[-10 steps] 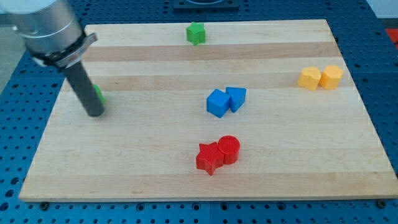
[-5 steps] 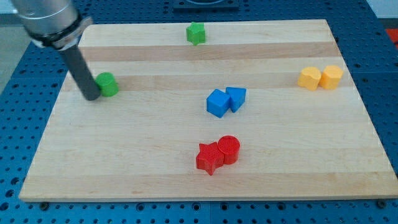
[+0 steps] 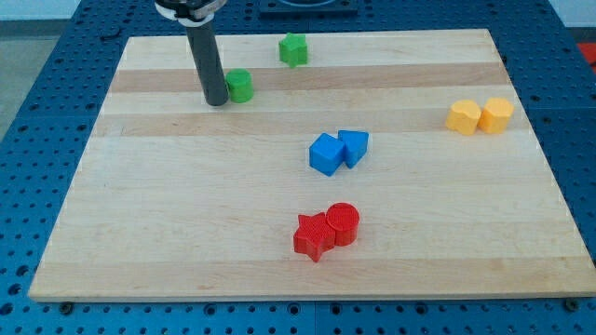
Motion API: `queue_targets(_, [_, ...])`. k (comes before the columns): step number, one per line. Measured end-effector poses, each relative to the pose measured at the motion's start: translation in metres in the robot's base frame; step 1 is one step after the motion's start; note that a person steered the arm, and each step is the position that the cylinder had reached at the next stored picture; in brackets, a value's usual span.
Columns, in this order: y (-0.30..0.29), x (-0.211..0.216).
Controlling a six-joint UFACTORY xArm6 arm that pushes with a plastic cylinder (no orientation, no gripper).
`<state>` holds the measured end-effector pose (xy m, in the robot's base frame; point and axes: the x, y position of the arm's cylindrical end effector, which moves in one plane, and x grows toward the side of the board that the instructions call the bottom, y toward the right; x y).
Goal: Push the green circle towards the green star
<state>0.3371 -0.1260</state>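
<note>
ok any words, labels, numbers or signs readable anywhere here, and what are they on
None: no text, number or sign shows anywhere in the camera view.
The wooden board, the green circle, the green star and the blue, red and yellow blocks are all plain.
My tip, just left of the green circle, is unmarked too.

Wooden desk (image 3: 186, 233) on blue perforated base (image 3: 37, 93). Two blue blocks touching at centre (image 3: 327, 154) (image 3: 354, 147). Red star (image 3: 314, 236) touching red cylinder (image 3: 343, 223) below; two yellow blocks (image 3: 463, 117) (image 3: 496, 114) at right.
</note>
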Motion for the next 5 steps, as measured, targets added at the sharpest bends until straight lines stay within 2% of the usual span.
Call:
queue_targets(2, [0.033,-0.027])
queue_targets(5, [0.058,-0.039])
